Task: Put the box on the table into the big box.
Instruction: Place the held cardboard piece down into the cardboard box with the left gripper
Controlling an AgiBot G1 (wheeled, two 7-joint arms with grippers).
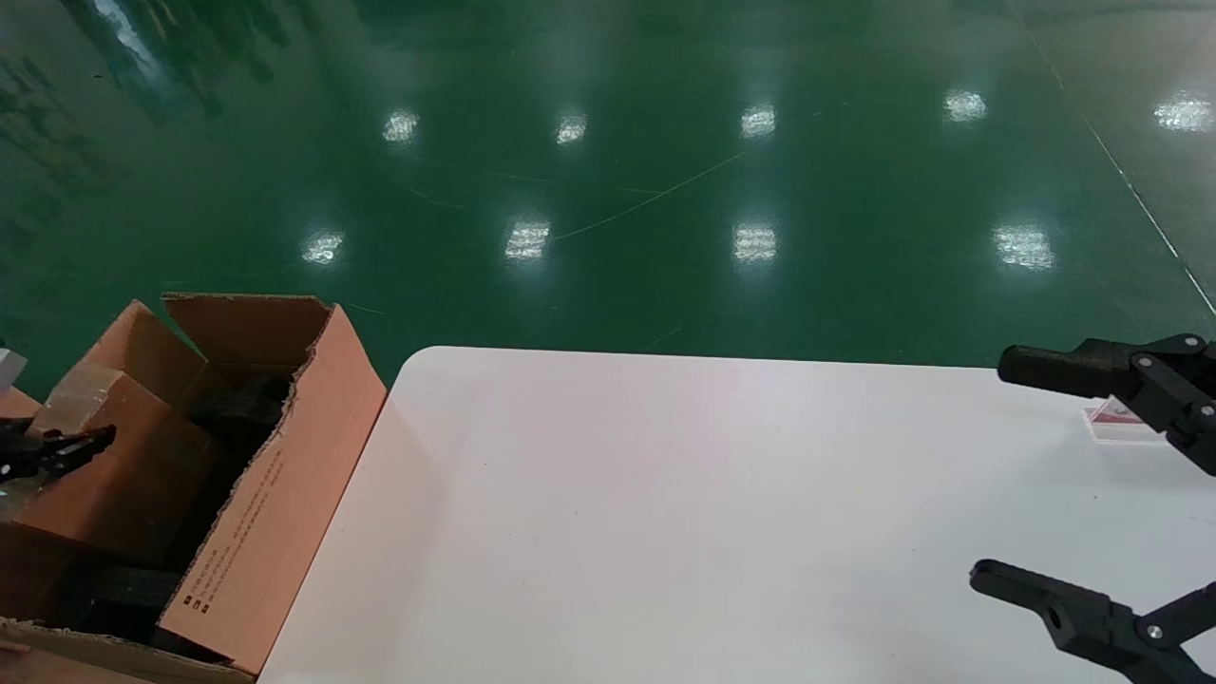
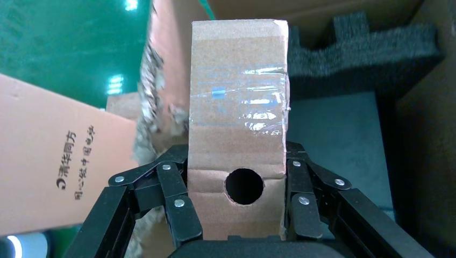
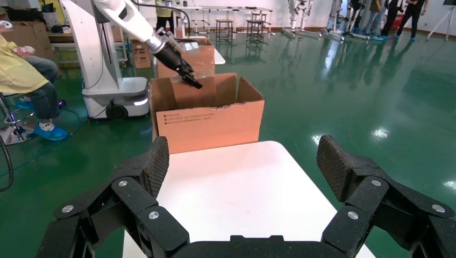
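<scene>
The small brown taped box (image 2: 239, 102), with a round hole near its held end, sits between the fingers of my left gripper (image 2: 236, 153), which is shut on its two sides. In the head view the box (image 1: 133, 456) and left gripper (image 1: 66, 448) are inside the opening of the big box (image 1: 275, 513), a torn-flapped carton with black print standing off the table's left end. Dark foam padding (image 2: 365, 54) lies inside it, beyond the held box. My right gripper (image 1: 1007, 475) is open above the right side of the white table (image 1: 665, 494), holding nothing.
A small red and white card (image 1: 1116, 418) lies on the table by the right gripper. Shiny green floor (image 1: 608, 190) surrounds the table. In the right wrist view a seated person in yellow (image 3: 21, 70) is beyond the big box (image 3: 207, 121).
</scene>
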